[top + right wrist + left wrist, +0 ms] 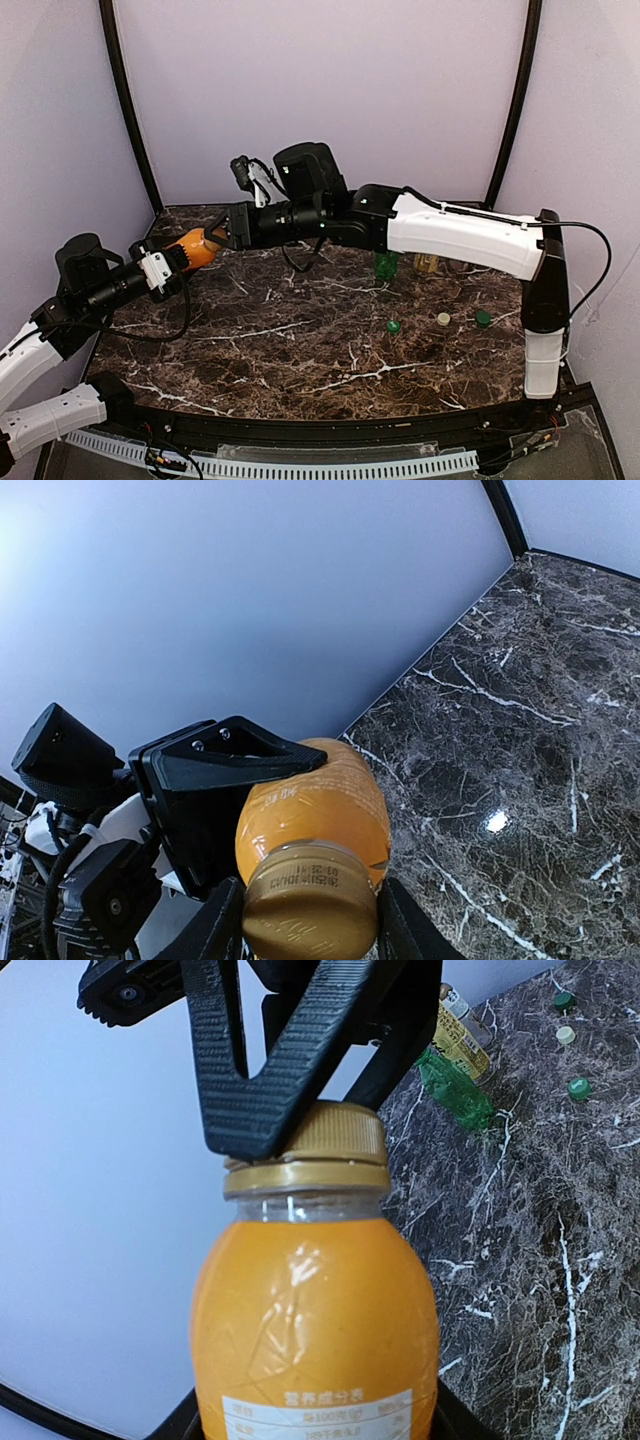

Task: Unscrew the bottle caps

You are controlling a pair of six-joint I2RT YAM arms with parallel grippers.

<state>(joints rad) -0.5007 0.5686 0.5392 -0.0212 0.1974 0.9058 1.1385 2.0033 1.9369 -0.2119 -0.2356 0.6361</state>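
Bottles in view number four. One orange bottle (315, 1320) is held off the table (300, 350) near its back-left corner. The left gripper (187, 254) is clamped on its body and the right gripper (222, 236) is closed around its gold cap (322, 1150). One green bottle (386, 265), one yellow-labelled bottle (428, 262) and one clear bottle sit near the back edge. Three loose caps lie toward the right edge: a green cap (393, 325), a cream cap (443, 319) and a second green cap (483, 318).
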